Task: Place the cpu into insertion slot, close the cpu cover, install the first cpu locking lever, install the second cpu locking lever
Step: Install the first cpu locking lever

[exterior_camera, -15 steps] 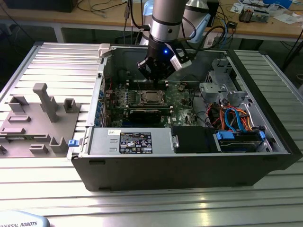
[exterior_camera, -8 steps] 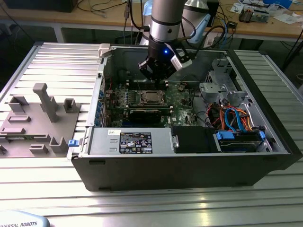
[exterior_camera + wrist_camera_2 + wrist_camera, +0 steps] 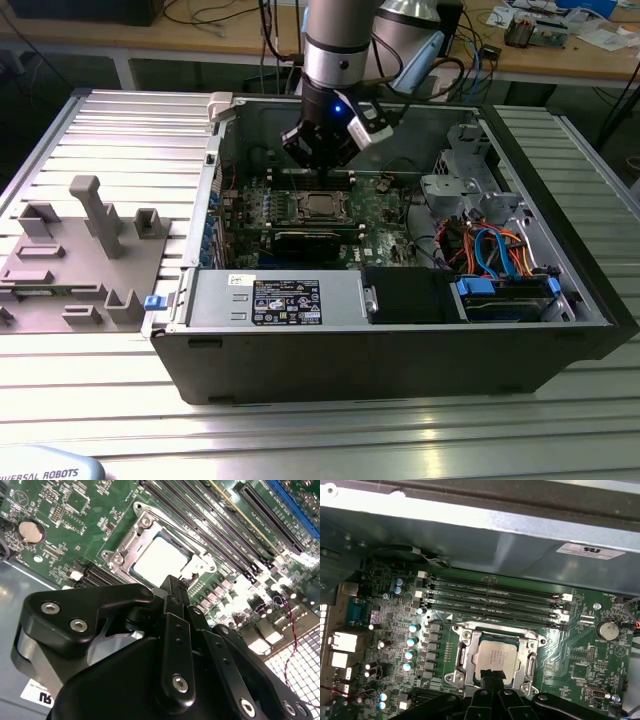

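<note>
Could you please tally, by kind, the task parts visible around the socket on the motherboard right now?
cpu: 1
cpu cover: 1
insertion slot: 1
pincer: 1
Total: 4

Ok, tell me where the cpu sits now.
The cpu lies in its socket under the metal cover, beside the memory slots, with the gripper just above its edge.
</note>
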### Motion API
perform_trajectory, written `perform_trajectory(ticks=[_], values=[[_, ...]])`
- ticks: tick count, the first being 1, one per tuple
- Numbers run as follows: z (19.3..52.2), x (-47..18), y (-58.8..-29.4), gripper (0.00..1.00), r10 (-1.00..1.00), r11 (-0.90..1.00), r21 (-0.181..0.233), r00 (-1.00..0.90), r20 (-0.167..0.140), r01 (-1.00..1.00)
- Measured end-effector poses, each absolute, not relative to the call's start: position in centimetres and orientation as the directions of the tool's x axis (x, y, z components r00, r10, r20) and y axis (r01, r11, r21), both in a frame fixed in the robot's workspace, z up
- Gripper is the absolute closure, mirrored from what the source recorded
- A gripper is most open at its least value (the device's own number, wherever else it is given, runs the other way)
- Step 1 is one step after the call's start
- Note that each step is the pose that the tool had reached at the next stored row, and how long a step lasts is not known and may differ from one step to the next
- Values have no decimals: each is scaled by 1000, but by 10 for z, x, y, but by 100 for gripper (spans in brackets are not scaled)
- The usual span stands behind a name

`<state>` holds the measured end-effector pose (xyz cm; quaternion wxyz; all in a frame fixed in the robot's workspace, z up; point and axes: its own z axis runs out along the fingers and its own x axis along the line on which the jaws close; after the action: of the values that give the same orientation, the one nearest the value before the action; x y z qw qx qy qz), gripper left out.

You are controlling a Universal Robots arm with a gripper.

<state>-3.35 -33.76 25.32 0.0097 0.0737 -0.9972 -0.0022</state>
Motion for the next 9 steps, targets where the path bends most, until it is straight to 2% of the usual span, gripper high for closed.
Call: perform_trajectory(ticks=[9], values=[[254, -38, -337, 89, -127, 992, 6, -992, 18, -127]])
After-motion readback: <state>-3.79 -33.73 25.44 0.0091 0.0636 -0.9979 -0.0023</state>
